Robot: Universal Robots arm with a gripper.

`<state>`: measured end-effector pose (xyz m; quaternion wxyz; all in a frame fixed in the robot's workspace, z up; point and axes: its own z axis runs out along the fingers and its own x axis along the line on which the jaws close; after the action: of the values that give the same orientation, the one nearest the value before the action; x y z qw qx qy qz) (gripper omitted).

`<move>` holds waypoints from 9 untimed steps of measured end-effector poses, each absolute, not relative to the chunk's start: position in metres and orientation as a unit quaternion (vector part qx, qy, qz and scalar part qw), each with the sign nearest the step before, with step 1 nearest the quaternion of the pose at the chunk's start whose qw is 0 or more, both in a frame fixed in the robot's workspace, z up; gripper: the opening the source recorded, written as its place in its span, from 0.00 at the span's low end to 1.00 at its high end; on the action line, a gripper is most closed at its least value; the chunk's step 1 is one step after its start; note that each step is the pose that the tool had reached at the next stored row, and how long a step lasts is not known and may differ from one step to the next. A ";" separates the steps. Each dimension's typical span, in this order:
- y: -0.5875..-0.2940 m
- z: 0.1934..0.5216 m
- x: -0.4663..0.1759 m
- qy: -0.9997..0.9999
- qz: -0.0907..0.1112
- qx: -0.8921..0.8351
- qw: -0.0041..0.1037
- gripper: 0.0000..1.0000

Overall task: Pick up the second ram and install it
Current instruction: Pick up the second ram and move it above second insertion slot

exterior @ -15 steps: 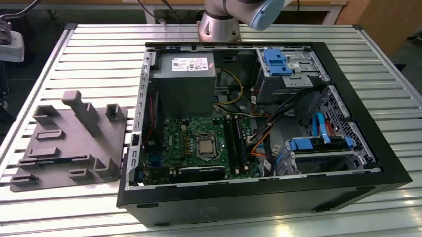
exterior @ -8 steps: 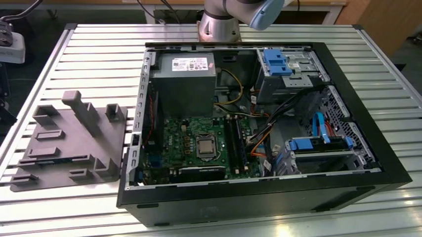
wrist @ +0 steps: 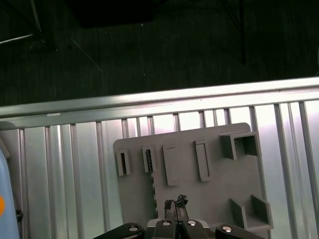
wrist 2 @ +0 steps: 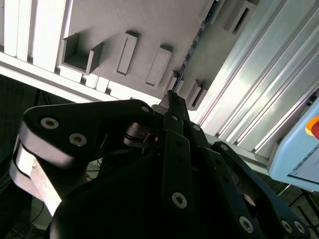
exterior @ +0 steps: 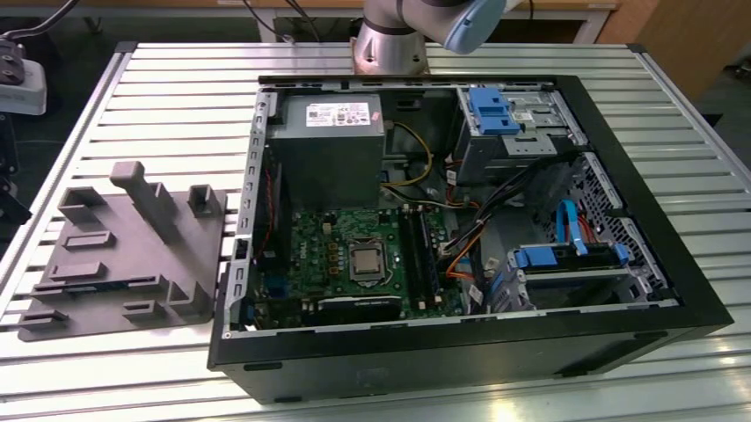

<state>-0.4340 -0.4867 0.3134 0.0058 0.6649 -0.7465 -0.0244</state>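
Claw (wrist: 175, 208) closed, empty, abv grey tray (wrist: 209, 196).

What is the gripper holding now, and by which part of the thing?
Nothing, it seems. The gripper hangs over the grey tray, and the second ram stands on edge in that tray, beside it.

On the slatted metal bench (exterior: 141, 88) a grey plastic tray (exterior: 129, 259) with raised blocks lies just beside an open black computer case (exterior: 470, 356) (laid on its side), inside which a grey power supply (exterior: 323, 154) adjoins the green motherboard (exterior: 317, 246), with blue drive brackets (exterior: 491, 110) nearby.
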 end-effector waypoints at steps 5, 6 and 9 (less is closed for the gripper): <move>-0.487 0.312 -0.434 -0.746 -0.024 0.665 0.006 0.11; -0.487 0.312 -0.434 -0.746 -0.024 0.665 0.006 0.11; -0.487 0.311 -0.434 -0.746 -0.024 0.665 0.006 0.11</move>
<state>-0.4340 -0.4867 0.3114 0.0059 0.6649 -0.7465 -0.0244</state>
